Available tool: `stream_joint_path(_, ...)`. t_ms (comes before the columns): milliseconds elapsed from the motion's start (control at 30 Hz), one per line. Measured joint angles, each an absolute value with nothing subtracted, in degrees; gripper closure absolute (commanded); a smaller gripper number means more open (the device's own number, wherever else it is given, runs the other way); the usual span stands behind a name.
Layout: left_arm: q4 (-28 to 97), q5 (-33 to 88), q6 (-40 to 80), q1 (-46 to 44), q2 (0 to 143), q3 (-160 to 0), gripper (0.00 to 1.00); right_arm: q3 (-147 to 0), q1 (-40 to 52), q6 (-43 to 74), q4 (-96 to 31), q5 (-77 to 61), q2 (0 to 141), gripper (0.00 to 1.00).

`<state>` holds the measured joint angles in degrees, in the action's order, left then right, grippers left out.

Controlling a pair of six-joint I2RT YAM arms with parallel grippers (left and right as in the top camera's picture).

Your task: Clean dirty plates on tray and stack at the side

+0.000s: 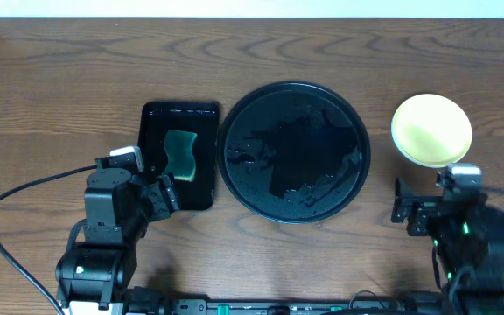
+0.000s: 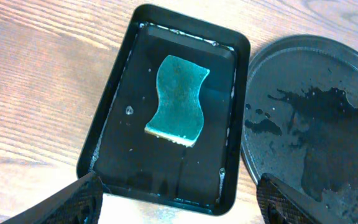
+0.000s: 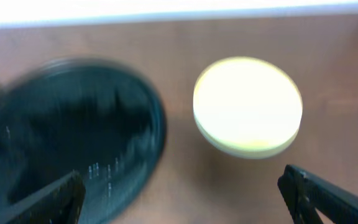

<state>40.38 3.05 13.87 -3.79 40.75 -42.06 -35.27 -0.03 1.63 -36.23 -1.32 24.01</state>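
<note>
Left gripper (image 1: 166,191): jaws spread wide, nothing between them, hovering over the near end of the small tray (image 2: 107,99).
Right gripper (image 3: 182,186): released, jaws wide, empty, near the yellow plate (image 1: 431,129).
Yellow plate: on the bare table (image 1: 59,87), right of the round tray (image 1: 226,157), apart from it; top face looks clean.
Round tray: wet, with puddles and drops.
Small tray: just left of the round tray, with the green sponge (image 2: 178,99) lying flat among a few drops of water.
</note>
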Motion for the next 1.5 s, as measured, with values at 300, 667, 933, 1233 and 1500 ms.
stream_joint_path(300,40.4,3.1,13.9,-3.8,40.8,-41.9,0.2,-16.2,1.0,0.7,-9.1,-3.0,8.2,0.01)
stream_joint_path(667,40.4,3.0,13.9,-3.8,40.8,-41.8,0.2,-3.7,1.0,-2.5,-0.1,-3.0,0.8,0.01)
stream_joint_path(933,40.4,3.1,13.9,-3.8,40.8,-41.8,0.2,-3.0,1.0,-4.5,-9.8,-3.3,0.6,0.01)
stream_joint_path(1233,40.4,3.1,13.9,-3.8,40.8,-41.8,0.2,-3.0,1.0,-5.1,-9.8,-3.5,0.6,0.01)
stream_joint_path(1500,40.4,3.0,13.9,-3.8,40.8,-41.8,0.2,-3.0,1.0,-5.1,-9.8,-3.5,0.6,0.01)
